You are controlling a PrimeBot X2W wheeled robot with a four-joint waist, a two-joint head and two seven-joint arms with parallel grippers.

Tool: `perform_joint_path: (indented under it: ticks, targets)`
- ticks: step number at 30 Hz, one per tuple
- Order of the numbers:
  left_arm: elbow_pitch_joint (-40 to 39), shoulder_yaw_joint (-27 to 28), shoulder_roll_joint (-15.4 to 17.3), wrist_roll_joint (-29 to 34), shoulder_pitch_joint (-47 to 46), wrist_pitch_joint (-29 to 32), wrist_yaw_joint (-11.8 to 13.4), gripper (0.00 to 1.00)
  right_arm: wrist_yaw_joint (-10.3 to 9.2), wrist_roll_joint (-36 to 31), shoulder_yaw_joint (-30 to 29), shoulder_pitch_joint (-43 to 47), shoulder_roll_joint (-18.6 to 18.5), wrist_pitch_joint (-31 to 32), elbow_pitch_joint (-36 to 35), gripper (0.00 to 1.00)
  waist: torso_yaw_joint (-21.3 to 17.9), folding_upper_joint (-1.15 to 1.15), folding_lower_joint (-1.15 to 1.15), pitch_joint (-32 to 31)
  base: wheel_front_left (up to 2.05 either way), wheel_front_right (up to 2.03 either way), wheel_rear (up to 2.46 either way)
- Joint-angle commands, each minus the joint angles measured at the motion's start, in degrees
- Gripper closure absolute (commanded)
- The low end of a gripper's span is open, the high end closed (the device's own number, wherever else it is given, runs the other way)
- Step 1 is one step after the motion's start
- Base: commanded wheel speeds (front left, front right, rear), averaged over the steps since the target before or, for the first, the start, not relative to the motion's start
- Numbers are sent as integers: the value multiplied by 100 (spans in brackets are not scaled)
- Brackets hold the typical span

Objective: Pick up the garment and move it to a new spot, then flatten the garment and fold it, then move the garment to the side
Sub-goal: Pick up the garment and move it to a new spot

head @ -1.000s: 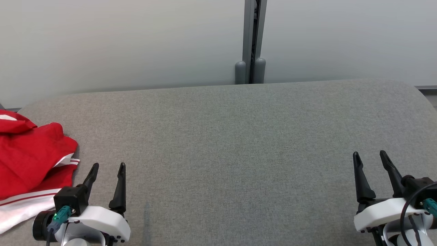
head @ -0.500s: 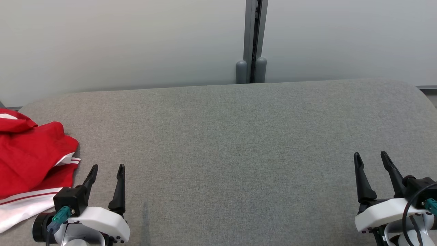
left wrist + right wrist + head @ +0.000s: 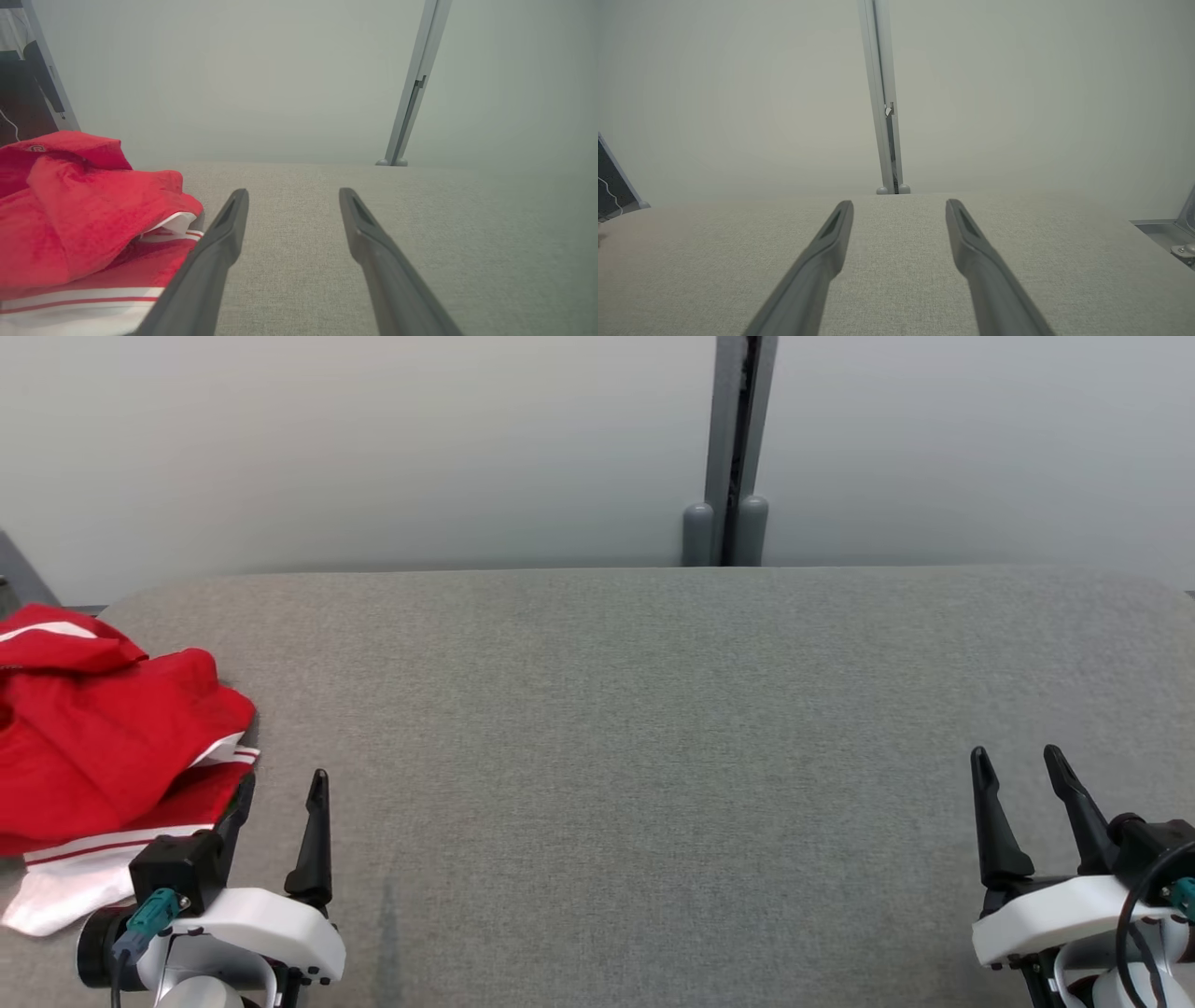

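My left tool point(image 3: 282, 779), fingers apart and empty, sits at lower left just beside the crumpled red-and-white garment point(image 3: 103, 737) at the grey tabletop's point(image 3: 653, 709) left edge, seemingly placed for the pick-up; my right tool point(image 3: 1015, 753), likewise apart, idles lower right.

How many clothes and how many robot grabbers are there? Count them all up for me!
Red and white garment: 1
Grippers: 2 (left gripper, right gripper), both with fingers apart
Total: 3
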Motion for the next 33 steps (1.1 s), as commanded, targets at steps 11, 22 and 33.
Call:
perform_joint_path:
  ticks: [11,22,33]
  targets:
    - [27,230,203,-60,-140,-73,72,0,12,69,157,0,-3,100,-255,0,1144,0,0,18,0,0,0]
    - [-256,493,435,-91,-34,-96,254,0,13,133,438,-78,44,168,-448,0,2005,0,0,10,0,0,0]
    - [-474,526,460,-170,183,-70,368,0,13,145,474,7,32,261,-452,0,2232,0,0,-38,0,0,0]
